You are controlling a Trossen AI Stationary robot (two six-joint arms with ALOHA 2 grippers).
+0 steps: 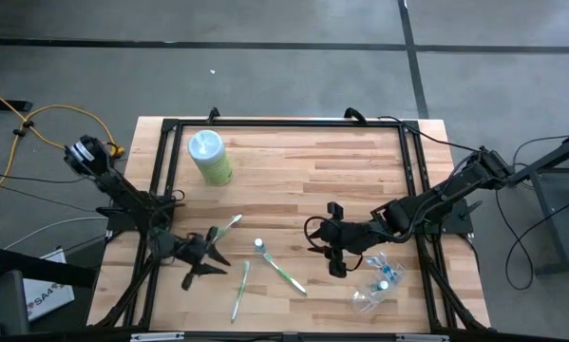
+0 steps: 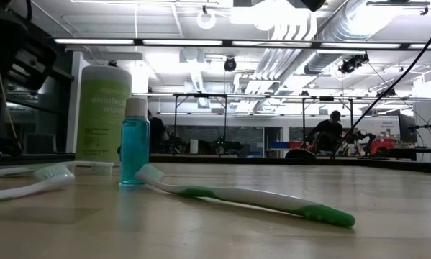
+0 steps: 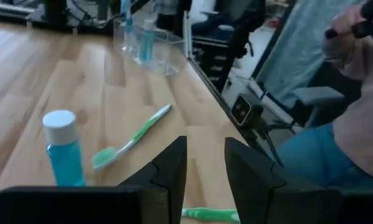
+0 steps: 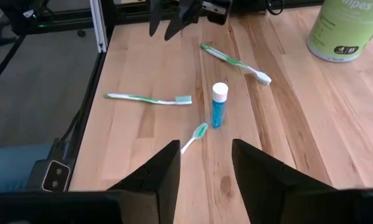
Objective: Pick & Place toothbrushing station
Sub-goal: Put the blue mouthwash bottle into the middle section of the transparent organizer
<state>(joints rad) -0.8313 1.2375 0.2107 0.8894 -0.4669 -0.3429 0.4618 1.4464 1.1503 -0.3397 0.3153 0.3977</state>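
High view: left gripper [image 1: 200,264] and right gripper [image 1: 335,255] hover over the table [image 1: 293,166], both with fingers spread and empty. Between them stands a small blue tube [image 1: 258,246] among three toothbrushes [image 1: 284,274]. A clear cup [image 1: 377,285] lies at right; a wipes canister [image 1: 209,158] stands far left.

Open-plan robotics lab: exposed ceiling ducts [image 2: 323,32], distant test rigs [image 2: 222,119].

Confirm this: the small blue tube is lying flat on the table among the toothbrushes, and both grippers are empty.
Not quite: the small blue tube stands upright, white cap up, as the right wrist and low views show. The rest holds: toothbrushes lie around it, and the left gripper and right gripper hold nothing.
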